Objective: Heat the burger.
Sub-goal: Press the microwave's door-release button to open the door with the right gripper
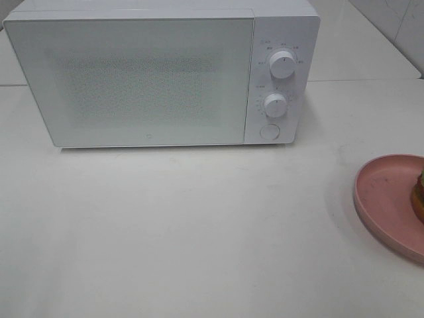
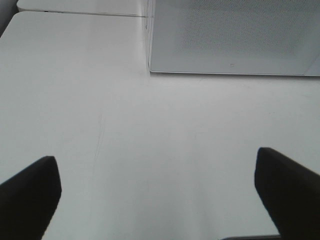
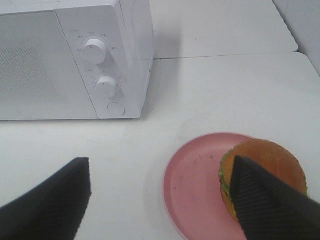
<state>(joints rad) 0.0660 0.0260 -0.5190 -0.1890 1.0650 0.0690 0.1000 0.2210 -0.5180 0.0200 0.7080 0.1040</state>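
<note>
The burger (image 3: 265, 160), with a golden-brown bun and green lettuce, sits on the right side of a pink plate (image 3: 195, 185). In the high view only a sliver of the burger (image 1: 419, 192) shows at the right edge, on the plate (image 1: 384, 199). The white microwave (image 1: 159, 73) stands at the back with its door shut. My right gripper (image 3: 160, 200) is open above the table, one finger (image 3: 270, 205) in front of the burger. My left gripper (image 2: 155, 195) is open over bare table, in front of the microwave (image 2: 230, 35). Neither gripper shows in the high view.
The microwave has two round knobs (image 1: 283, 66) (image 1: 275, 105) and a round button (image 1: 269, 131) on its right panel. A seam between table tops (image 1: 364, 81) runs behind. A tiled wall (image 1: 397, 23) stands at the back right.
</note>
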